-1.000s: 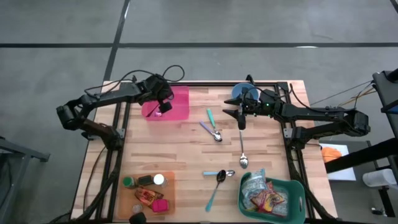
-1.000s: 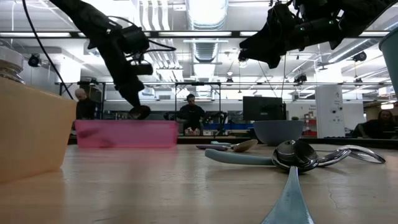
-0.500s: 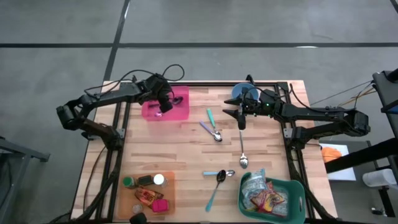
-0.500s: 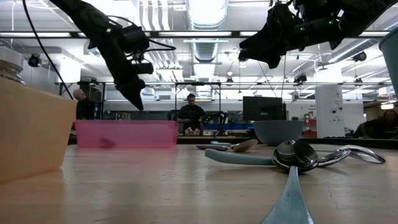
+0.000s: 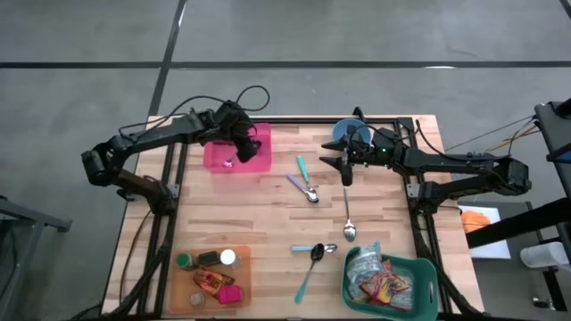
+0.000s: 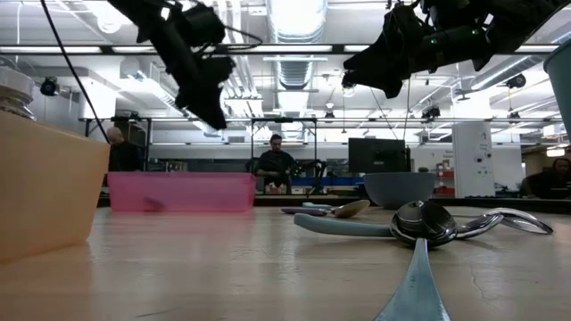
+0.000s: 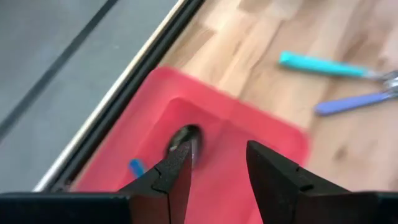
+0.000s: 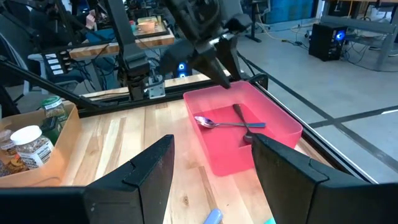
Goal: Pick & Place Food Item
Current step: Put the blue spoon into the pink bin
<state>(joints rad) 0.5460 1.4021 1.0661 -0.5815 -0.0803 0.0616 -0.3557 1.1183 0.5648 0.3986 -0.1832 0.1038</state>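
Observation:
A pink bin (image 5: 259, 159) stands at the table's far left; in the right wrist view two spoons (image 8: 214, 123) lie on its floor. My left gripper (image 5: 243, 143) hangs open above the bin, holding nothing; past its fingers (image 7: 217, 165) I see a spoon bowl (image 7: 184, 138) on the bin's floor. My right gripper (image 5: 344, 169) hovers open and empty over the table's far middle, next to a blue bowl (image 5: 350, 134). Food packets (image 5: 379, 285) fill a green basket (image 5: 424, 267) at the near right.
A tan tray (image 5: 243, 267) with jars (image 5: 207, 260) sits at the near left. Loose spoons lie on the table: a teal one (image 5: 303, 169) and a purple one (image 5: 296, 184) mid-table, a long metal one (image 5: 348, 214), two more (image 5: 312, 254) nearer the front.
My left gripper, shut low inside the pink bin on a spoon, has opened and let go; the spoon now lies in the bin. The gripper has then risen clear of the bin and shifted a little to the right, turning as it went.

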